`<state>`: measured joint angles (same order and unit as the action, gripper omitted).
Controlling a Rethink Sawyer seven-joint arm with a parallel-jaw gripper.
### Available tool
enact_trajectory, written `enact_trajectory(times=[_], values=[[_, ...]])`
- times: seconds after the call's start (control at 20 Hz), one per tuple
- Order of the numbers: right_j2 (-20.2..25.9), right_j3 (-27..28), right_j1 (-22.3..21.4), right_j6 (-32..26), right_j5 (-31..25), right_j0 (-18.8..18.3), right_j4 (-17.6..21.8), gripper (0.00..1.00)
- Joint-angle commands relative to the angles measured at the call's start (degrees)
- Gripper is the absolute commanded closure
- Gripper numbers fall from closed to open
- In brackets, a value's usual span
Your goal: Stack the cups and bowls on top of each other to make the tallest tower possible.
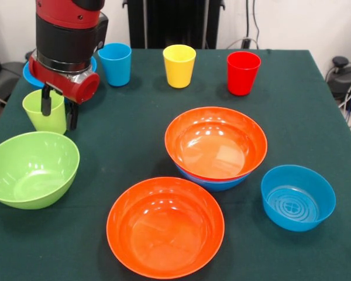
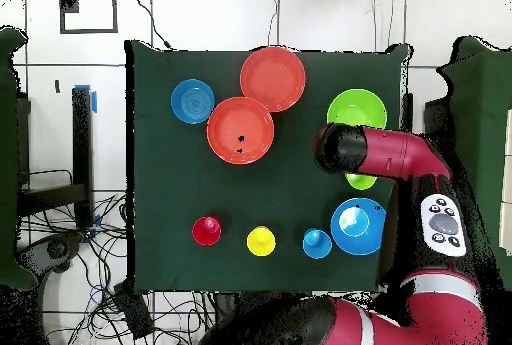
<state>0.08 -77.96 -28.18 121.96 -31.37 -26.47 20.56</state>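
**Gripper hangs in front of the green cup at the frame's left**

Gripper point(image 1: 59, 109) hangs at the upper left of the front view, its two dark fingers point(image 1: 46, 100) reaching down in front of the lime green cup point(image 1: 45, 111). One finger hangs in front of the cup and the other in front and to its right. The cup stands upright on the green table point(image 1: 316, 105). In the overhead view the arm point(image 2: 385, 151) covers most of that cup point(image 2: 362, 180).

Just below the cup in the front view rests the lime green bowl point(image 1: 32, 168), at the left edge. Along the top of the frame stand the blue cup point(image 1: 115, 64), the yellow cup point(image 1: 179, 65) and the red cup point(image 1: 243, 72), well apart from one another. Behind the arm, at the upper left, a blue bowl point(image 1: 28, 73) shows partly.

At the centre, an orange bowl point(image 1: 215, 142) sits nested in a deep blue bowl point(image 1: 213, 182), only whose rim and lower wall show. A second orange bowl point(image 1: 165, 226) lies alone at the bottom centre. The smaller blue bowl point(image 1: 298, 197) stands at the lower right.
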Motion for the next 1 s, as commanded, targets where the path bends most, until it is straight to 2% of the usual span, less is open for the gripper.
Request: enact_trajectory(times=[0.05,0.45,0.85,1.0], values=[[5.0,-3.3,4.4,0.3,-1.9,0.6,-1.2,0.00],[4.0,-3.3,2.2,0.2,-5.6,1.5,-2.0,0.00],[2.1,-10.2,-2.5,2.1,-2.8,1.2,-2.8,0.00],[2.0,-11.2,-4.1,1.4,-4.2,1.0,-3.3,0.00]])
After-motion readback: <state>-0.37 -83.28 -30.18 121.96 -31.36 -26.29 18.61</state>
